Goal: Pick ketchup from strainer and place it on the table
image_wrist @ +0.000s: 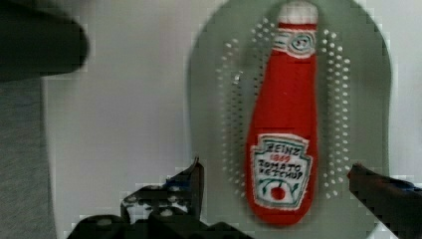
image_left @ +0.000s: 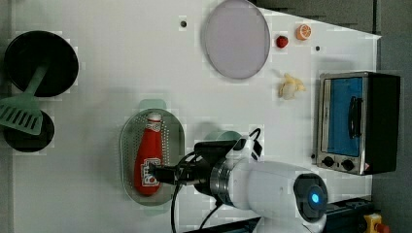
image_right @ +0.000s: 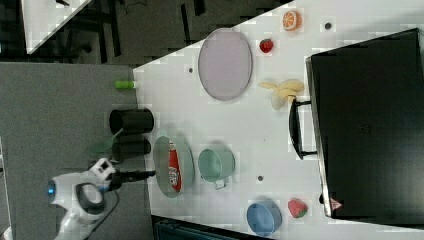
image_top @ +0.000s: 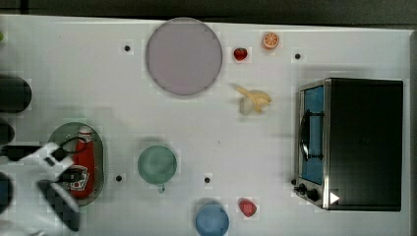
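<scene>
Gripper (image_wrist: 276, 174) spread wide, still well above ketchup (image_wrist: 284, 129) lying in strainer (image_wrist: 214, 74); green cup (image_top: 157, 164) at strainer's 3 o'clock in top view.

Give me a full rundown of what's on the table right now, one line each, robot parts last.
ketchup: 1, red, white cap, lying in the strainer
strainer: 1, pale green, near the top view's left edge
table: 1, white, with black dots
plate: 1, grey-lilac, round, top view's upper middle
green cup: 1, at the top view's right of the strainer
blue cup: 1, top view's bottom edge
strawberries: 2, red, one by the blue cup, one by the plate
orange slice: 1, beside the upper strawberry
banana: 1, yellow, peeled, between plate and oven
toaster oven: 1, black and silver, top view's right
black containers: 2, left view's left
spatula: 1, green, across the containers
end effector: 1, black, open, above the ketchup's label end
</scene>
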`<state>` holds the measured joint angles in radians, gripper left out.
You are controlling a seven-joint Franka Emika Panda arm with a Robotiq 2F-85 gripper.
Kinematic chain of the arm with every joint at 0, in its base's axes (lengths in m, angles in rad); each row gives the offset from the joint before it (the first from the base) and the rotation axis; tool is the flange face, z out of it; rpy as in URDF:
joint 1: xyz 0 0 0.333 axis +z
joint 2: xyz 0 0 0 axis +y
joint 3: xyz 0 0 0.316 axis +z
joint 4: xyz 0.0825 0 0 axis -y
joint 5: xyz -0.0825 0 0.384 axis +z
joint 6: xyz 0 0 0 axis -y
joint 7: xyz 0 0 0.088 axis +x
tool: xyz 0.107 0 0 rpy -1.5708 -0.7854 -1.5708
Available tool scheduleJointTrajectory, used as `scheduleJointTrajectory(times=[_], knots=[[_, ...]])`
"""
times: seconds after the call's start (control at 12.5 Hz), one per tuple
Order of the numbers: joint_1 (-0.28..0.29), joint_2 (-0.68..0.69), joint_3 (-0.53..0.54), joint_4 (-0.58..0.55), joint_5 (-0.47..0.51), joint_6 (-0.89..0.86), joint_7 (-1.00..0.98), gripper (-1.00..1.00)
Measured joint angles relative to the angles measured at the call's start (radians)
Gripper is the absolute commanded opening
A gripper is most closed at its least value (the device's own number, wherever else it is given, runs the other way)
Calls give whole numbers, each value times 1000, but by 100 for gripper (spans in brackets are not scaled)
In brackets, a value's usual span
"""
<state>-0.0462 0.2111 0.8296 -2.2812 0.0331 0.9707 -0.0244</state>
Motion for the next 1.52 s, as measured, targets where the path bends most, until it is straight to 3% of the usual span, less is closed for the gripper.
scheduleJointTrajectory(times=[0.24,0.56,0.88,0.96,1.2,1.52], knots=[[-17,126,-22,-66,-38,125,3,100],[-27,284,-48,-57,-59,215,4,100],[18,337,-106,-55,-64,256,6,100],[30,336,-117,-53,-66,260,6,92],[75,340,-166,-45,-73,272,10,20],[91,339,-169,-27,-63,274,13,18]])
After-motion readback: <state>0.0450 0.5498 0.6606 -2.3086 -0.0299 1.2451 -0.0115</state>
